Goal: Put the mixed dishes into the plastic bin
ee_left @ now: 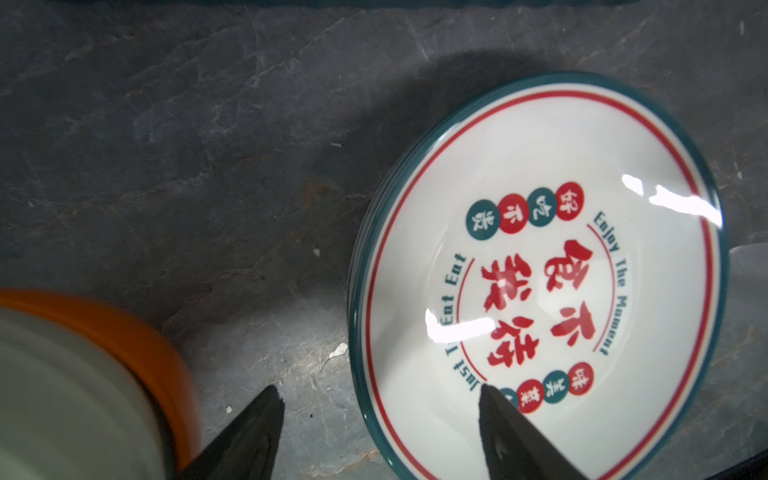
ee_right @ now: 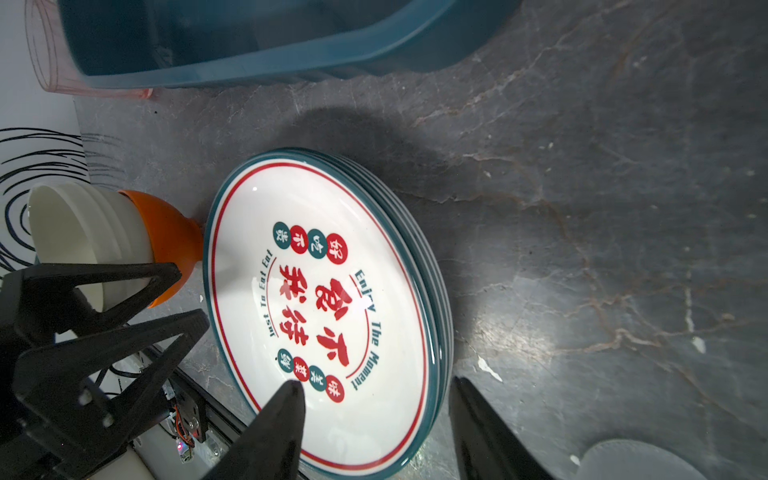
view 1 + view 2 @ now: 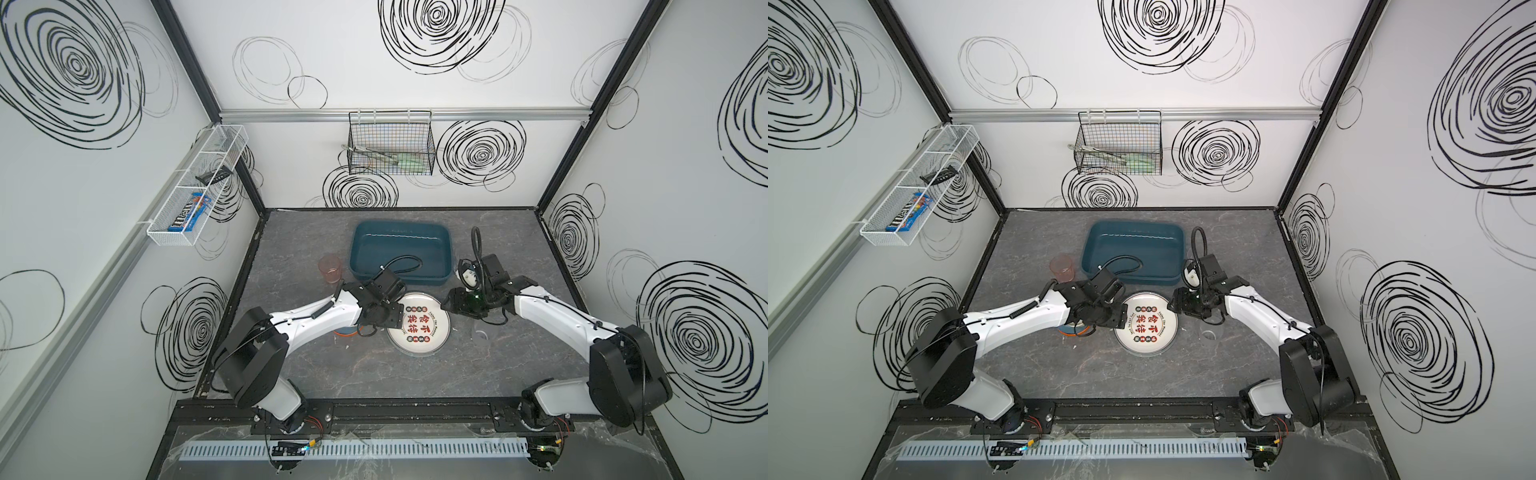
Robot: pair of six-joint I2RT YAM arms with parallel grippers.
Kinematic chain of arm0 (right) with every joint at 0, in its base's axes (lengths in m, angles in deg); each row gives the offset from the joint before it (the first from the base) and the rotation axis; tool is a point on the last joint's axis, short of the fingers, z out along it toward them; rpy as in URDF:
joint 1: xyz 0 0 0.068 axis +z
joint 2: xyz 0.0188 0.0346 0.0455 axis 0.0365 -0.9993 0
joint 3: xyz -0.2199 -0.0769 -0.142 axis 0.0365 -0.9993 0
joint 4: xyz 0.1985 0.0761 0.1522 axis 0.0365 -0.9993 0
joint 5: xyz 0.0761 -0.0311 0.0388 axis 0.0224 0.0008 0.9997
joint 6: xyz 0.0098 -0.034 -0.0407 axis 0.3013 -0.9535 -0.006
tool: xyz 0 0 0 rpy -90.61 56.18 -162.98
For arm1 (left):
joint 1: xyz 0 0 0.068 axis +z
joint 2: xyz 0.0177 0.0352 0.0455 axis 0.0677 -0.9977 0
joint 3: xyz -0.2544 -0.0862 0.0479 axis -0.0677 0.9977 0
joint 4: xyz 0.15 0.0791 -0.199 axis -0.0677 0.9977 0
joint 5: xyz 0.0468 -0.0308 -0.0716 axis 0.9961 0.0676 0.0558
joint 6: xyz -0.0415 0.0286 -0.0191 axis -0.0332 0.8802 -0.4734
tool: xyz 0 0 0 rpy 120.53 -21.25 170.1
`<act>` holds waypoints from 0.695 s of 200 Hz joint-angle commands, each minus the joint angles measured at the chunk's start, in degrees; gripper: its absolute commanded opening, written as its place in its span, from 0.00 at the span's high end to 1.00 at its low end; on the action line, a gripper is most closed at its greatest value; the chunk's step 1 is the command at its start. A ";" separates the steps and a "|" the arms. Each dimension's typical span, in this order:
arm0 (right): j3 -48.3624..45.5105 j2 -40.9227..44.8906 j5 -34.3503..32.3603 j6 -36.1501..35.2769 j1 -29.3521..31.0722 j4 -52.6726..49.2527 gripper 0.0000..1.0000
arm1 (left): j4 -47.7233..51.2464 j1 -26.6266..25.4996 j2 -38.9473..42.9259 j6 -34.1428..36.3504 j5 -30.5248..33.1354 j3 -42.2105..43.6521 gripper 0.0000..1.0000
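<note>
I judged the job to be at its first step: the bin (image 3: pixel 399 225) sat on the table (image 3: pixel 332 374) with nothing in it, and every dish was outside it. In both top views the stack of plates (image 3: pixel 419 328) lay mid-table, with the bin at 12 o'clock from it, near but not touching.

The left tool (image 1: pixel 378 397) was spread and grasping nothing. One finger was over the top plate's face and the other over bare table, so it straddled the rim at about 9 o'clock. The right tool (image 2: pixel 376 386) was likewise released and empty, straddling the opposite rim at about 2 o'clock.

As I read it, the next move called for one tool to drop until its outer finger got under a rim, clench on it, lift and carry it toward 12 o'clock. Whether to take one plate or the whole stack was the choice to make.

My count:
- One bin.
- Plates: about four stacked rims showed in the right wrist view, though I could not be sure of the number.
- One set of nested bowls (image 2: pixel 170 237) at 9 o'clock, just beside the plates; the number in it was unclear.
- Two tumblers, a pink tumbler (image 3: pixel 331 269) at 10 o'clock and a clear tumbler (image 3: pixel 481 335) at 3 o'clock.
</note>
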 commanded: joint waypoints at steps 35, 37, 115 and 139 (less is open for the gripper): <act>0.79 -2.19 0.14 -1.06 -0.22 0.05 0.41 | -1.75 -2.40 -0.33 -2.46 -3.04 -1.65 0.22; 0.82 -2.19 0.14 -1.06 -0.25 0.08 0.41 | -1.83 -2.49 -0.33 -2.53 -3.01 -1.71 0.22; 1.88 -3.47 -1.04 -1.49 0.01 0.15 0.44 | -3.51 -4.13 -1.99 -5.47 -2.79 -0.09 0.22; 2.72 -4.34 -1.43 -1.82 0.13 0.01 0.45 | -3.47 -4.29 -2.34 -5.74 -2.43 0.00 0.23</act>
